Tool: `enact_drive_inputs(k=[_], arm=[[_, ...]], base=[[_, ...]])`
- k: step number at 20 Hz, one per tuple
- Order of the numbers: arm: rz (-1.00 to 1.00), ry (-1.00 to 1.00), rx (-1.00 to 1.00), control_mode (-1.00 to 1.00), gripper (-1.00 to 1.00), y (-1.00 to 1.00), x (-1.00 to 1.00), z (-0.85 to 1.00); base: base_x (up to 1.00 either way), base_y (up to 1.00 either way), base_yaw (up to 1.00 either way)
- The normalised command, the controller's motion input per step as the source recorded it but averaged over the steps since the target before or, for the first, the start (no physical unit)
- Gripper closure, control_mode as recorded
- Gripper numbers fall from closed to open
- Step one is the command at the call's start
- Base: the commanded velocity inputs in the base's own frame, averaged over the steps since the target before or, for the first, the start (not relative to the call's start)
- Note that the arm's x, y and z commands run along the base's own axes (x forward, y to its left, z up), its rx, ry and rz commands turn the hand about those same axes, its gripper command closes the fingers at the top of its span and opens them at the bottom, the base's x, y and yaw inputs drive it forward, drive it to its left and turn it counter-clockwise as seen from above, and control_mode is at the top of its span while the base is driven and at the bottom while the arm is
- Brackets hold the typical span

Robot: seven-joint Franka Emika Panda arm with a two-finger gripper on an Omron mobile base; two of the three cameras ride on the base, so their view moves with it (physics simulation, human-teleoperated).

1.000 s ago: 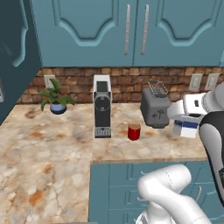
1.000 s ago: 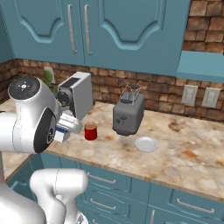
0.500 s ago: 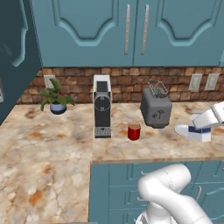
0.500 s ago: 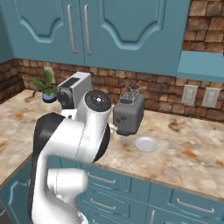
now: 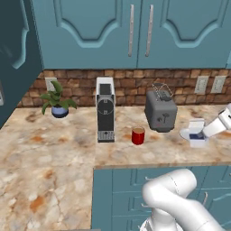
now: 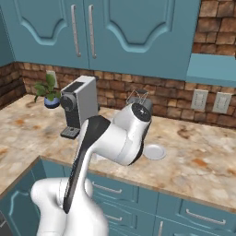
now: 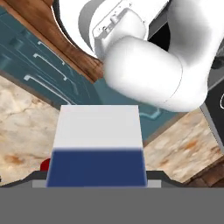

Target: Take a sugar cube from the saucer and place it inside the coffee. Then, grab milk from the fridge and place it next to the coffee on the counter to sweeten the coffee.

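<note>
white milk [image 7: 98, 148] in hand [image 5: 205, 133], left base view and hand view show coffee [image 5: 138, 135]

Left base view: behind the arm, left side, facing forward and down over the counter [image 5: 54, 149]. Right base view: same counter [image 6: 203, 161], from the right, sharing the coffee machine [image 5: 105, 109] [image 6: 79, 105]. Hand view: very near the milk [image 7: 98, 148].

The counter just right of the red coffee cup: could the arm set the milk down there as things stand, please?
Probably yes. The claw holds the milk by the saucer, and the counter between saucer and coffee lies bare; the toaster stands further back.
</note>
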Motion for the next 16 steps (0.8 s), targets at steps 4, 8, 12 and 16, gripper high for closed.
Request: enact_drive_inputs(k=[4, 8, 12, 16], arm=[[0.16, -0.26, 0.04, -1.00, 1.00, 0.00, 0.56, -0.48], [0.11, -0.30, 0.06, -1.00, 1.00, -0.02, 0.34, -0.52], [0.12, -0.18, 0.00, -1.00, 1.00, -0.07, 0.44, -0.42], [0.13, -0.09, 0.00, -1.00, 1.00, -0.08, 0.55, -0.32]], base=[[0.00, 0.00, 0.00], [0.00, 0.00, 0.00], [0.00, 0.00, 0.00], [0.00, 0.00, 0.00]])
